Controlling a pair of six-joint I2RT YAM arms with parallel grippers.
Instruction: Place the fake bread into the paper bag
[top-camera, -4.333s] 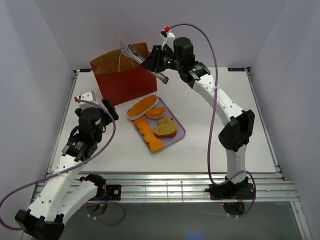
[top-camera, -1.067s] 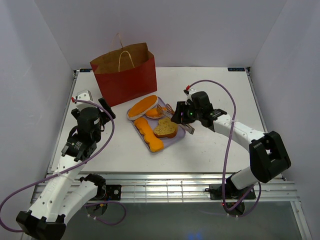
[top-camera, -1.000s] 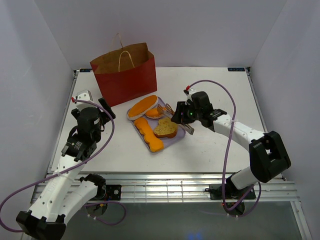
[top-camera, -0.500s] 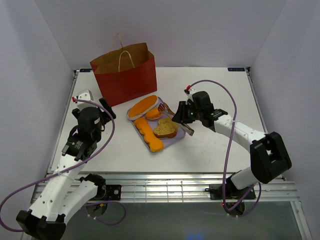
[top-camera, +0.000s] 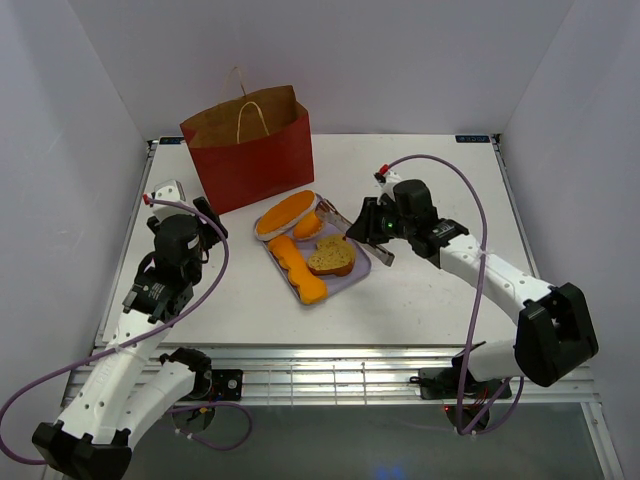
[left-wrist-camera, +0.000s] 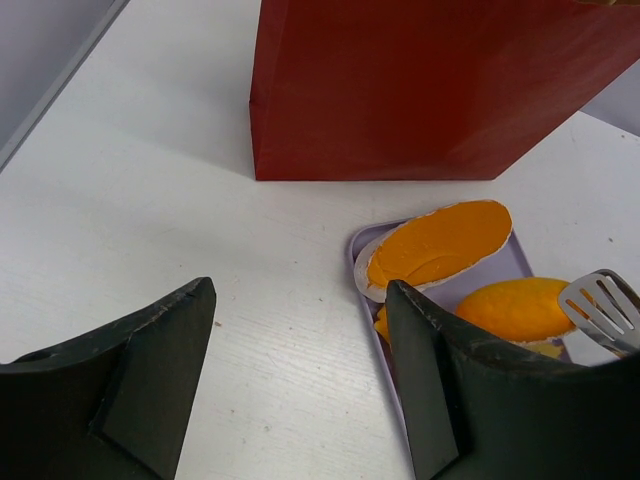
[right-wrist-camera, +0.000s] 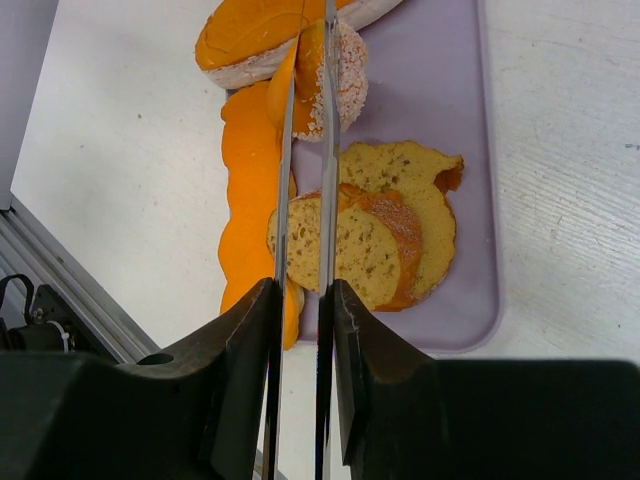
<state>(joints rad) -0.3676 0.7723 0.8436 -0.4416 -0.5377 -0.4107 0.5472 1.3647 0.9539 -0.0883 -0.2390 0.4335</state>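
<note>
The red paper bag (top-camera: 250, 150) stands upright at the back left, its top open. The fake bread lies on a lavender tray (top-camera: 358, 268): a long orange loaf (top-camera: 285, 212), a wavy orange loaf (top-camera: 297, 268) and a brown-crusted slice (top-camera: 331, 256). My right gripper (right-wrist-camera: 302, 300) is shut on metal tongs (right-wrist-camera: 327, 150). The tong blades pinch a small orange roll (right-wrist-camera: 325, 75) beside the long loaf (right-wrist-camera: 260, 30), and the roll stands on edge. My left gripper (left-wrist-camera: 300, 300) is open over bare table, in front of the bag (left-wrist-camera: 420, 90) and left of the tray.
The tray (left-wrist-camera: 365, 245) sits just right of my left fingers, and the bag's front wall is close ahead of them. White walls close in the table on the left, back and right. A metal rail runs along the near edge.
The tong blades have closed on the small orange roll, tipping it on edge. My right arm has moved down, to the right and toward the near edge. The left arm has hardly moved.
</note>
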